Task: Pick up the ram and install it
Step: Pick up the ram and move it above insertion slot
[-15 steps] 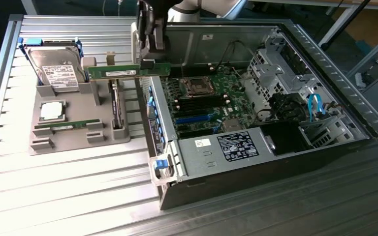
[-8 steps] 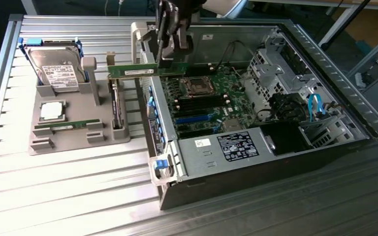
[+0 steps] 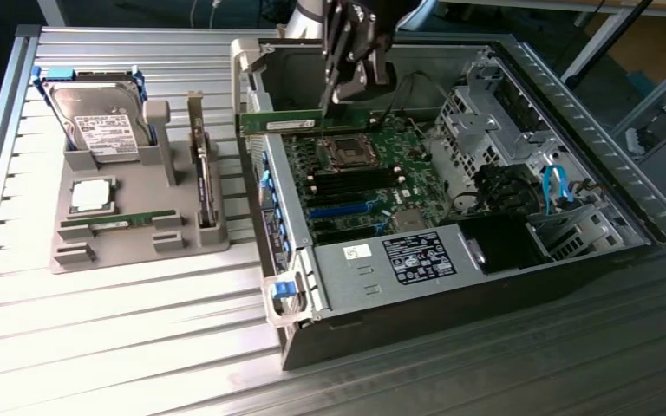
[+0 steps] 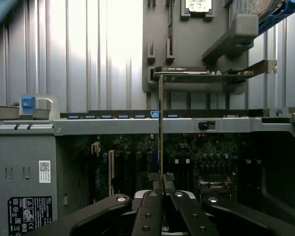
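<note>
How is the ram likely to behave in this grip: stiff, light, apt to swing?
Probably stiff: the ram juts straight from the gripper without sagging. Likely light: edge-on in the wrist view it looks very thin. Perhaps apt to pivot, being gripped near one end.

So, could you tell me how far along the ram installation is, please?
Pickup looks done: the gripper is shut on the ram, holding it in the air over the open computer case. It hangs above the motherboard, not yet seated in any slot, so installing is left.

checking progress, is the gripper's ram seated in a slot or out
Out: the gripper, shut on the ram, holds it in the air above the open case.
</note>
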`<action>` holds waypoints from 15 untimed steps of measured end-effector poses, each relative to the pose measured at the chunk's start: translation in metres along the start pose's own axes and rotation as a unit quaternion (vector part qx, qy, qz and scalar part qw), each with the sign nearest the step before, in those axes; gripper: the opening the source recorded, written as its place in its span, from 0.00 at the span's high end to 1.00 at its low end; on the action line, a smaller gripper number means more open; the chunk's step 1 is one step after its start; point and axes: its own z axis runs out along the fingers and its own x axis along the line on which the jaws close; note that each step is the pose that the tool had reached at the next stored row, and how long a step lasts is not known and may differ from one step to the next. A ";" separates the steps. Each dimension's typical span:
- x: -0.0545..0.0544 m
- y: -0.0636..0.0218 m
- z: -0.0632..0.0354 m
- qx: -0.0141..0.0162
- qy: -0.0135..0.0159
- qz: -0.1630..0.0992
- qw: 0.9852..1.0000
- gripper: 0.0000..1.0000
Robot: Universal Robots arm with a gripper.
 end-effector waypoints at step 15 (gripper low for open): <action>0.000 -0.0527 -0.0023 -0.001 0.000 -0.002 1.000 0.88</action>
